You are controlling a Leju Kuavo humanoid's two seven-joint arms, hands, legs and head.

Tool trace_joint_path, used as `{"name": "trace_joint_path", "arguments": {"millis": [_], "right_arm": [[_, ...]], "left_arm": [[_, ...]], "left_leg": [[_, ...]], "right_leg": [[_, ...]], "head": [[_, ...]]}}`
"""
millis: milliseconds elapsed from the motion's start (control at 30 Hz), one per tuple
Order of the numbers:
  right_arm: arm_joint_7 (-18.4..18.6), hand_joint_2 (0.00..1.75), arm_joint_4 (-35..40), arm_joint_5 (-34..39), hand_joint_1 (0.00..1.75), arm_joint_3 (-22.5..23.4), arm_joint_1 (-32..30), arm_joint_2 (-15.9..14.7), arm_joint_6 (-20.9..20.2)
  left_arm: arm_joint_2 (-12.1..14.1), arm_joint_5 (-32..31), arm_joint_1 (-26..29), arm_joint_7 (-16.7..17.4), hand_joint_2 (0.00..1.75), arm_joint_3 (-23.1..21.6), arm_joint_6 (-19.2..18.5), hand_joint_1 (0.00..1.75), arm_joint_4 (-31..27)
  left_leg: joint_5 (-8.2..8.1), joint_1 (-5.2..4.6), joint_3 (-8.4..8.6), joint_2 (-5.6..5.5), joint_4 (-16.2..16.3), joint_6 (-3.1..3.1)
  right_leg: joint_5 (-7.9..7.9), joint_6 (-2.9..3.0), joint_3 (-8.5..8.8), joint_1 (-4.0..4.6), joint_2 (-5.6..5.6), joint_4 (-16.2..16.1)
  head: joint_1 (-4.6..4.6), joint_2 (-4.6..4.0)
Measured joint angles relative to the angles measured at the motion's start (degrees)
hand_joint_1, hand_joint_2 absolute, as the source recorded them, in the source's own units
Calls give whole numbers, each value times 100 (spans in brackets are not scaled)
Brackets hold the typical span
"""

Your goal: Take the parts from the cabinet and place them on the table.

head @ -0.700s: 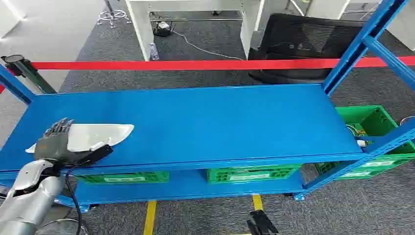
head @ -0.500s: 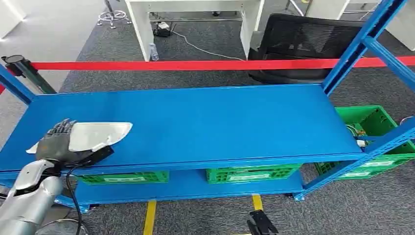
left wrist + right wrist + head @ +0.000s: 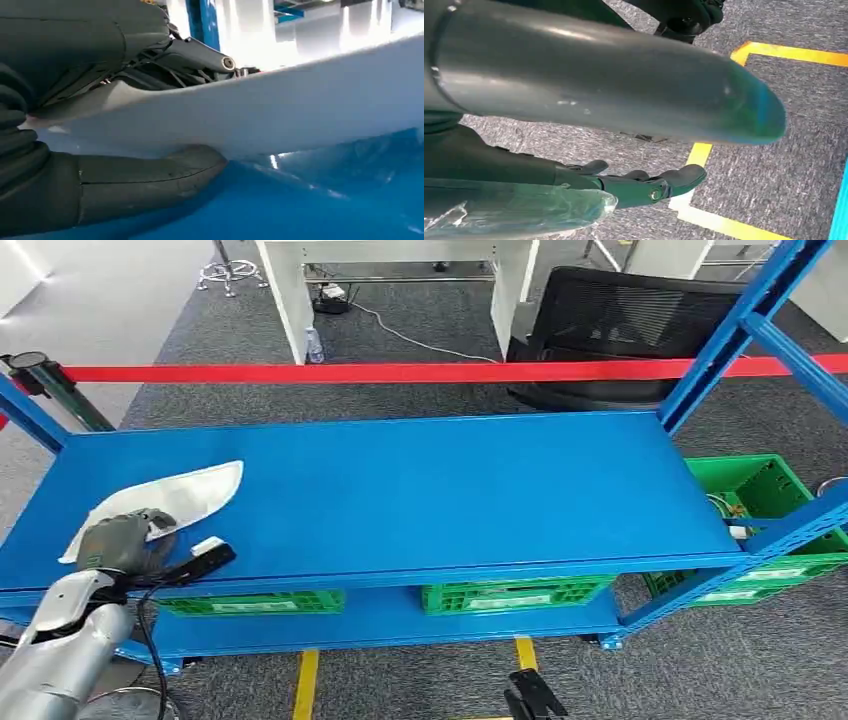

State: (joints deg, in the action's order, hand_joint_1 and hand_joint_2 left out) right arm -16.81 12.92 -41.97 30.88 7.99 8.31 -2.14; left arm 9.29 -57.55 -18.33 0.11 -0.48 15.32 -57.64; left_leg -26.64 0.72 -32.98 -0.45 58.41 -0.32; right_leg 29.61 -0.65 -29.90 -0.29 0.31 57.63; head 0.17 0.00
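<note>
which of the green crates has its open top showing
The green crate on the floor right of the blue rack; its inside shows. The two crates on the lower shelf show fronts alone.

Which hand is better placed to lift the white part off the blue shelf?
Left. The left hand already grips the white part on the blue shelf. The right hand hangs low over the carpet.
</note>
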Motion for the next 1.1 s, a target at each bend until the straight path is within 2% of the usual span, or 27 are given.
{"name": "trace_joint_path", "arguments": {"millis": [400, 433, 467, 500, 567, 800, 1000, 1033, 1067, 1100], "right_arm": [[0, 0, 0, 0, 0, 0, -1, 0, 2], [0, 0, 0, 0, 0, 0, 0, 0, 4], [0, 0, 0, 0, 0, 0, 0, 0, 11], [0, 0, 0, 0, 0, 0, -1, 0, 15], [0, 0, 0, 0, 0, 0, -2, 0, 20], [-20, 0, 0, 4, 0, 4, -5, 0, 59], [-166, 0, 0, 50, 0, 46, -38, 0, 127], [-201, 0, 0, 72, 0, 55, -44, 0, 140], [-256, 0, 0, 81, 0, 57, -54, 11, 142], [-282, 0, 0, 92, 0, 61, -64, 13, 144]], "left_arm": [[2, 17, -19, -64, 175, 0, 48, 175, -2], [2, 31, -16, -107, 175, 0, 85, 164, -2], [2, 52, -8, -172, 175, 0, 133, 145, -2], [2, 85, 10, -255, 175, 0, 198, 162, -6], [2, 142, 63, -411, 175, 0, 313, 175, -22], [-11, 271, 319, -761, 175, -39, 665, 175, -357], [-188, 452, 916, -1027, 175, -162, 861, 175, -1275], [-225, 452, 1027, -1062, 175, -229, 876, 175, -1454], [-262, 452, 1143, -1082, 175, -295, 887, 175, -1669], [-300, 450, 1239, -1086, 175, -354, 909, 175, -1824]], "left_leg": [[0, 0, 1, 0, 0, 0], [0, 0, 1, 0, 0, 0], [0, 0, 1, 0, 0, 0], [0, 0, 1, 0, 0, 0], [0, 0, 0, 0, 0, 0], [0, 0, -1, 0, 0, 0], [-1, 0, -9, 1, 0, 0], [-4, -3, -12, 1, 2, 4], [-29, -36, -21, -1, 41, 65], [24, -33, -8, 2, 0, 127]], "right_leg": [[0, 0, 2, 0, -1, 0], [0, 0, 2, 0, -1, 0], [0, 0, 2, 0, -1, 0], [0, 0, 1, 0, 0, 0], [0, 0, 0, 0, -1, 0], [0, 0, -3, 0, 1, 0], [1, 0, -15, -2, 2, -1], [0, 0, -17, -5, 3, -3], [-35, -67, -2, -45, 0, -68], [-78, -116, 11, -47, 12, -97]], "head": [[2, 2], [2, 0], [2, 0], [2, 0], [2, 0], [2, 0], [4, 2], [2, 0], [4, 0], [-9, 0]]}}
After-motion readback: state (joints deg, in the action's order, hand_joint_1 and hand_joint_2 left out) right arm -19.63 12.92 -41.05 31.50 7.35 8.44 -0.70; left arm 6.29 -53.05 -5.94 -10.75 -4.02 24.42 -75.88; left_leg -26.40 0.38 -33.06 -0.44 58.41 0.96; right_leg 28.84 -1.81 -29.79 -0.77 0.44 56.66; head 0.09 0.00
